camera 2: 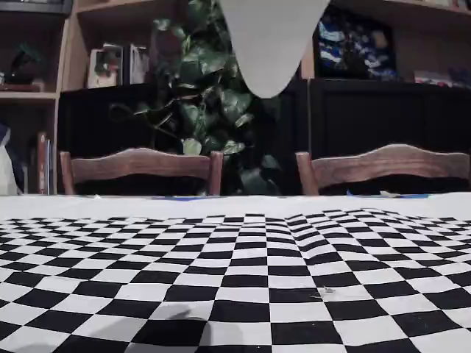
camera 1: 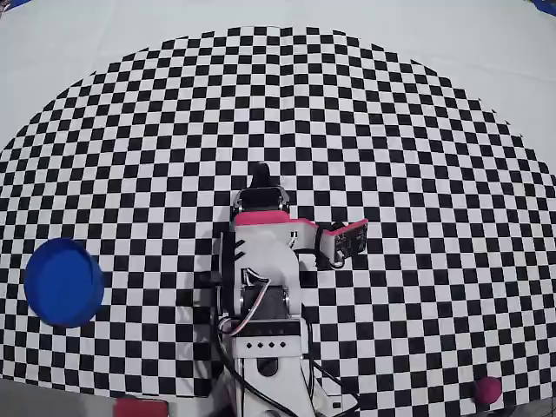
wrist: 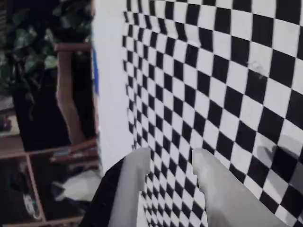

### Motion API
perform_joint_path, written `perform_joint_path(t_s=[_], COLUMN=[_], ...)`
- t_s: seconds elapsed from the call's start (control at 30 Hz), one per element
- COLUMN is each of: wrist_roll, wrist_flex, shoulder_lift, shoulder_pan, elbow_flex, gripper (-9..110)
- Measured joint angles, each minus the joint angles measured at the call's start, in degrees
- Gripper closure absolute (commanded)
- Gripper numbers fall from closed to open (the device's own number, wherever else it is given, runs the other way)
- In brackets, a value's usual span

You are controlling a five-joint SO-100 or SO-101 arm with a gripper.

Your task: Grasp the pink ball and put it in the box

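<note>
Claw (wrist: 170, 158) sitting slightly parted and empty, one pink ball (camera 1: 487, 390) and one blue box (camera 1: 63, 282) lying far apart on the checkered tabletop (camera 1: 417, 156).

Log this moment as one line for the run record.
gripper: open, empty | pink ball: on mat, bottom right overhead | blue box: left edge, empty | grasp: not started

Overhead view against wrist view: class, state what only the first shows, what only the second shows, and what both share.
Only the overhead view shows the pink ball near the lower right edge, the box far off at the left, and the arm from above, between the two. Only the wrist view shows the fingers up close with a gap between them, holding nothing, plus a plant and shelves beyond the table. Both share the checkered cloth.
</note>
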State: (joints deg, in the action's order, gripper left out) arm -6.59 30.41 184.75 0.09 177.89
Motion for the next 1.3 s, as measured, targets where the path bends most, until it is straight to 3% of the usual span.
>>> perform_joint_path(t_s=[0.13, 0.33, 0.43, 0.77, 1.3], wrist_roll=[-6.42, -26.10, -37.09, -62.40, -81.91], wrist_flex=[-3.69, -3.87, -3.87, -7.12, -15.12], shoulder_lift=[-0.97, -1.14, -1.14, -1.14, -3.78], shoulder_pan=[0.00, 0.88, 1.14, 2.11, 4.04], elbow_flex=[0.00, 0.00, 0.00, 0.00, 0.00], gripper=[86, 86, 79, 79, 79])
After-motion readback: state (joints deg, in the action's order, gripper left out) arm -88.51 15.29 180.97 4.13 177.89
